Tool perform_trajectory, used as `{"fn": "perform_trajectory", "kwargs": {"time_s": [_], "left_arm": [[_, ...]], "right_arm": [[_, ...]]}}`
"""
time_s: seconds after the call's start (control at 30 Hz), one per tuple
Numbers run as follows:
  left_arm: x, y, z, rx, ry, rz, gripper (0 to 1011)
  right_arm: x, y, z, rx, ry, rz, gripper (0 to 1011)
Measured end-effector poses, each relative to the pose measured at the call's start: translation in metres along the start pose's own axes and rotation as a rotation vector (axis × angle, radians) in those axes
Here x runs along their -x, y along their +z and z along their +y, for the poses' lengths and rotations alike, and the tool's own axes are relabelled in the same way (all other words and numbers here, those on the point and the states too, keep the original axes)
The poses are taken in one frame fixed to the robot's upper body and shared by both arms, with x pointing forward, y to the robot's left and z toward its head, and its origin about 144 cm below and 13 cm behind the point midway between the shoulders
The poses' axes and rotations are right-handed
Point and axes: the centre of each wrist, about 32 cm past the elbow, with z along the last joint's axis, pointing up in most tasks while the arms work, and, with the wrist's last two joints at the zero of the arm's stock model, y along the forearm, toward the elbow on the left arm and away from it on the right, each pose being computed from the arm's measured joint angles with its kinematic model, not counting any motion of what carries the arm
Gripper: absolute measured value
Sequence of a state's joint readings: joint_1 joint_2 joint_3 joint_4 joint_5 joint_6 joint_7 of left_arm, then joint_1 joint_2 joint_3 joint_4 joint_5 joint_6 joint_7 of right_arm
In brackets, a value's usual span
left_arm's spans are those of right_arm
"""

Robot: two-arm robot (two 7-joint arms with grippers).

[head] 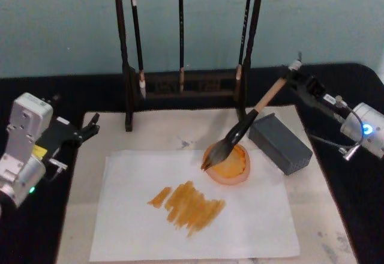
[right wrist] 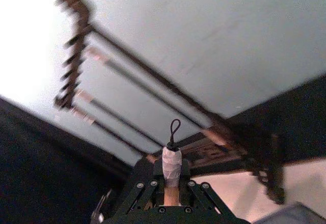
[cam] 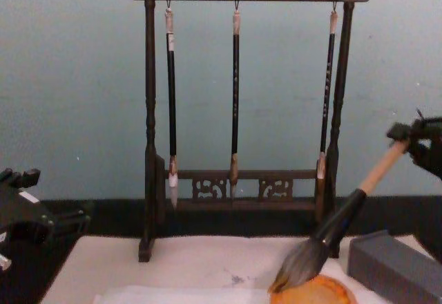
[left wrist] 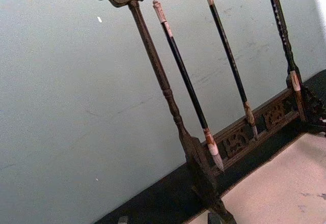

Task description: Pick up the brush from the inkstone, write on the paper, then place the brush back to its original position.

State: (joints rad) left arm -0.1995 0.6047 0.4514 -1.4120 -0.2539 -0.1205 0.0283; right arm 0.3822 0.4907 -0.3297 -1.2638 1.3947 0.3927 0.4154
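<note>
My right gripper [head: 292,75] is shut on the top end of the brush [head: 249,123], which slants down to the left. Its dark, wet bristle tip touches the near-left rim of the round orange inkstone [head: 237,179]. From the chest, the brush [cam: 345,217] slopes down to the inkstone [cam: 314,291], with the right gripper [cam: 413,138] high at the right edge. In the right wrist view the taped handle end [right wrist: 171,164] sits between the fingers. The paper [head: 138,231] lies on the mat and bears orange strokes [head: 189,207]. My left gripper [head: 90,127] is parked open at the left.
A dark wooden rack [head: 180,87] with three thin hanging brushes stands at the back of the beige mat [head: 156,132]. A grey block [head: 280,143] lies just right of the inkstone. The table around the mat is black.
</note>
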Motion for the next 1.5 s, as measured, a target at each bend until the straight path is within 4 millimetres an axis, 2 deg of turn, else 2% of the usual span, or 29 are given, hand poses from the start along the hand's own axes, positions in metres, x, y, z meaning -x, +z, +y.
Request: {"fn": "perform_trajectory", "kwargs": {"time_s": [0.13,0.57,0.8,1.0,1.3,1.5], "left_arm": [[0.000,0.000,0.000,0.000,0.000,0.000,1010],[0.000,0.000,0.000,0.000,0.000,0.000,1010],[0.000,0.000,0.000,0.000,0.000,0.000,1009],[0.000,0.000,0.000,0.000,0.000,0.000,1010],[0.000,0.000,0.000,0.000,0.000,0.000,1010],[0.000,0.000,0.000,0.000,0.000,0.000,1009]], "right_arm": [[0.014,0.002,0.004,0.037,0.031,-0.086,156],[0.073,-0.001,0.024,0.204,0.131,-0.568,156],[0.097,-0.006,0.036,0.252,0.178,-0.732,156],[0.110,-0.015,0.041,0.257,0.190,-0.836,156],[0.114,-0.027,0.037,0.204,0.182,-0.957,156],[0.112,-0.029,0.034,0.179,0.188,-0.943,156]]}}
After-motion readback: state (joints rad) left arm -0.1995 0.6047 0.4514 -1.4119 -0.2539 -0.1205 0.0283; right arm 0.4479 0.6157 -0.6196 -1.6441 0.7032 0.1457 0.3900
